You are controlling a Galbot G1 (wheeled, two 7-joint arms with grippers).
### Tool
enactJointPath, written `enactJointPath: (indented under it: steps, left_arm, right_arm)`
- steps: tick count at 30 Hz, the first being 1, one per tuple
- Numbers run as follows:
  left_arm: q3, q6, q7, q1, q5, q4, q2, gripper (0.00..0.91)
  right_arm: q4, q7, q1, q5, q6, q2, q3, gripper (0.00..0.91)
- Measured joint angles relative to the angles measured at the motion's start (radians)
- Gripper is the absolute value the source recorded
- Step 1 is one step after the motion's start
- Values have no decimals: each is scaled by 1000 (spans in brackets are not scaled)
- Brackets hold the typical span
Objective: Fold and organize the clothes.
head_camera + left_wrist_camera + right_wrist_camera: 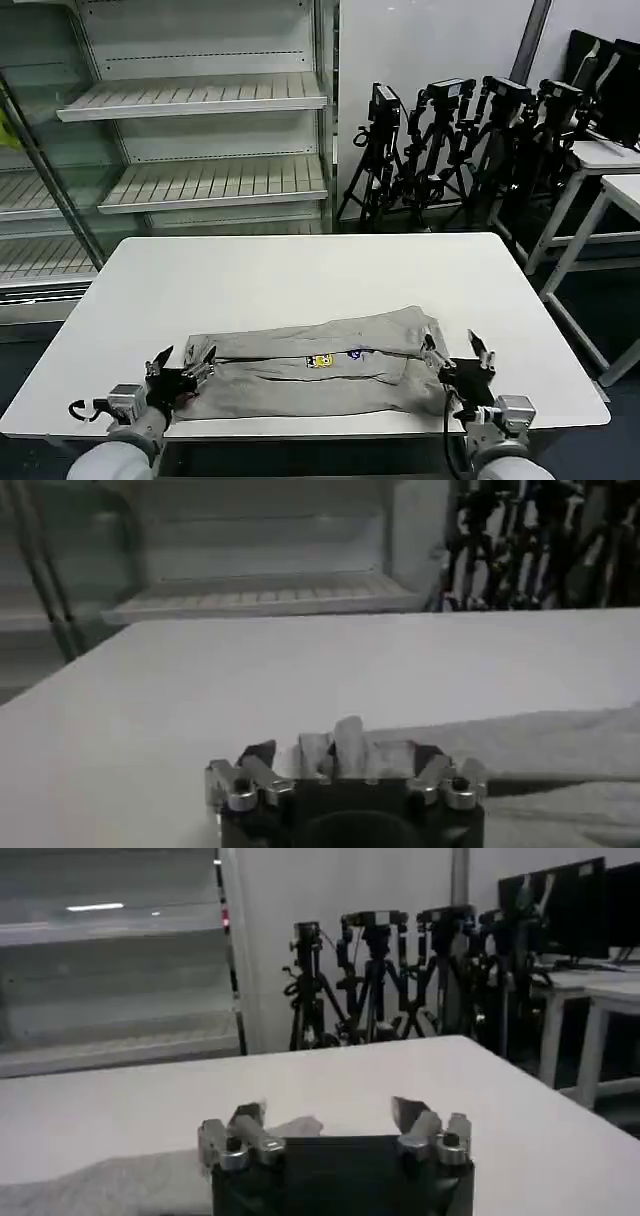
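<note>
Light grey cotton T-shirt [320, 365] lying folded into a long band across the near half of the white rectangular table [300, 270], its length running side to side, a small multicoloured print [320, 360] facing up near the middle. Upper layer sitting slightly askew on the lower one, leaving a strip of the under layer showing along the middle.

Left gripper [181, 366], black with silver finger joints, hovering at the shirt's left end, fingers spread apart and holding nothing, tips right at the cloth's edge; whether touching it, impossible to tell. Seen from the left wrist, the same gripper [345, 763] pointing along the tabletop, the grey fabric [560, 750] stretching away beside it and a pale fold of cloth lying just ahead between the open fingers.

Right gripper [455, 352], of the same build, poised at the shirt's right end, fingers likewise parted and empty, standing just over the corner of the folded band. From the right wrist, that gripper [335, 1123] facing across the table, a lip of grey cloth [120, 1183] lying off to one side of it and partly under one finger [245, 1128].

Beyond the table, white empty shelving [200, 140] and a cluster of black tripods [450, 140] standing against the wall.
</note>
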State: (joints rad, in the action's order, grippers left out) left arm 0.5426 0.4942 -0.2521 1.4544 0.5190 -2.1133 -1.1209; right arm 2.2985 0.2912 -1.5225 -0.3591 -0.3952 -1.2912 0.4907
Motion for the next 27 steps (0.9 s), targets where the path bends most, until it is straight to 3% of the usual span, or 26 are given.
enactJointPath:
  steps: [1, 2, 10, 27]
  left_arm:
    - [0, -7, -8, 2, -2, 5, -16, 30]
    - [-1, -13, -15, 4, -3, 9, -29, 20]
    - [-17, -52, -43, 12, -2, 40, -114, 20]
    - [-7, -72, -48, 40, 78, 30, -178, 20]
  right_arm:
    - [7, 0, -9, 4, 2, -4, 4, 907]
    - [15, -1, -19, 8, 6, -9, 8, 907]
    - [62, -8, -87, 40, 23, -42, 19, 907]
    - [155, -16, -188, 85, 41, -84, 28, 907]
